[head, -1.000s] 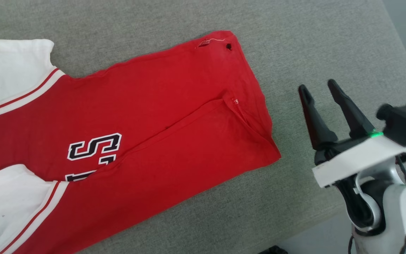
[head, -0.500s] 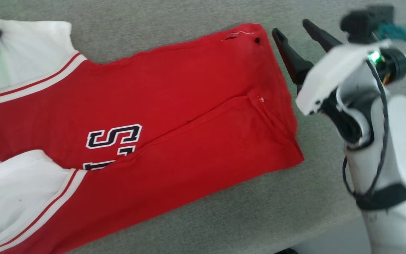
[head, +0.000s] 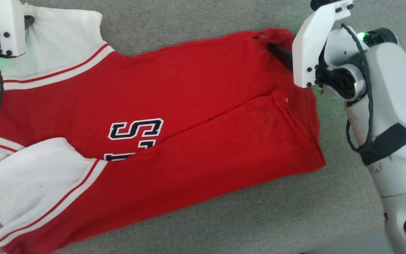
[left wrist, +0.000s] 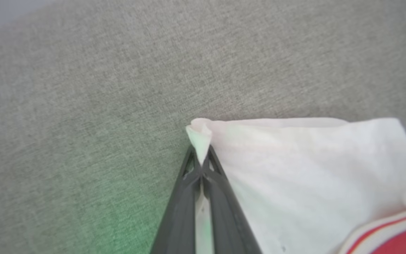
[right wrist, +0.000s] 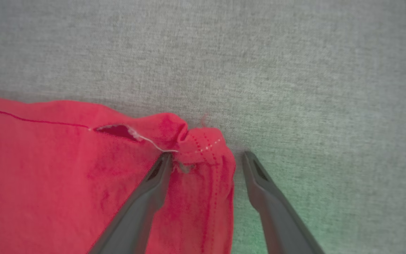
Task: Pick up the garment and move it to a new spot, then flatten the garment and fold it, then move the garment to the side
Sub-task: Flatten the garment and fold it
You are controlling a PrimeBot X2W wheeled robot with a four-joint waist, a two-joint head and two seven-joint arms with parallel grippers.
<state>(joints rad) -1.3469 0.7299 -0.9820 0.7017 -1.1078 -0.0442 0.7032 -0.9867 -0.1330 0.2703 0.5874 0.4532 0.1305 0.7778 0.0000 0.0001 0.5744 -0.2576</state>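
one garment [head: 189,106], long axis roughly left-right, cuffs [head: 30,176] left

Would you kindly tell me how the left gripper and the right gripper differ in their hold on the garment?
The left gripper is shut, pinching a white corner of the garment; the right gripper is open. The left fingers meet on cloth, whereas the right fingers straddle a bunched red hem corner. Both are at corners on the garment's far edge.

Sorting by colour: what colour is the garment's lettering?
The lettering is black, outlined white; head view.
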